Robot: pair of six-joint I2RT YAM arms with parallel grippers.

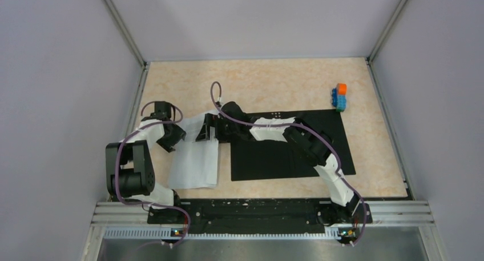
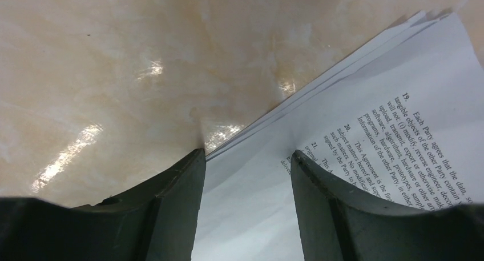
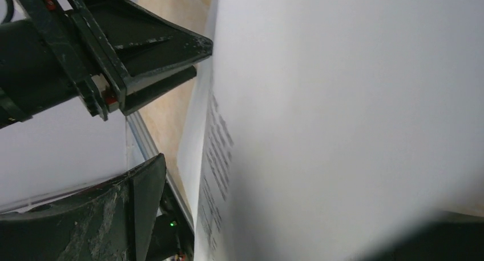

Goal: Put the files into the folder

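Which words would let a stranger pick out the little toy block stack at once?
Start at the tan table and find the flat black folder lying open on its right half. Just beyond the folder's far right corner stands the block stack. It is the only brightly coloured thing there: orange at one end, blue for the rest.

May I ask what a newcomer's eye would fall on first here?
The white files lie left of centre, with the left pincer open astride their edge and the right pincer open at their far end. Beside them the folder lies open, black, with an orange-and-blue block stack far right.
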